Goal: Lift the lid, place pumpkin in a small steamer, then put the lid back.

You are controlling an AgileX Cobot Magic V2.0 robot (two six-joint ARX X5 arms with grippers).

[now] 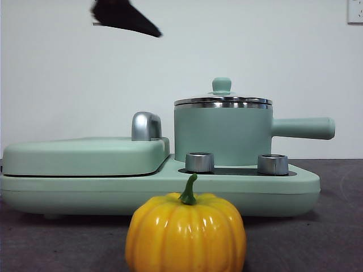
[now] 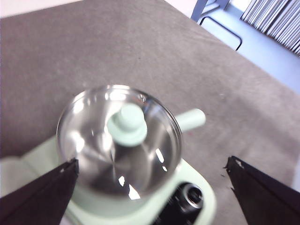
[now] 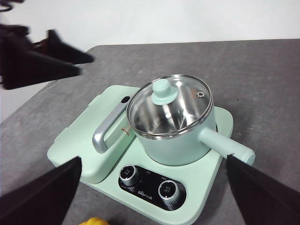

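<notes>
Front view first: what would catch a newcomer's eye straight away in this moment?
The glossy pumpkin fills the foreground, standing on the table in front of the mint-green cooker base. Behind it the small steamer sits on that base with the lid still on. The left hand hovers open above and to the left of the lid's knob, showing in the front view only as a dark tip at the top; the right hand, also open, hangs high above the cooker.

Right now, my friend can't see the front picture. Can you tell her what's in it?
A glossy yellow-orange toy pumpkin sits up close on the grey table. Behind it, a mint-green pot wearing its steel-rimmed glass lid stands on a mint-green cooker with two silver dials. One black gripper tip pokes in above.
</notes>
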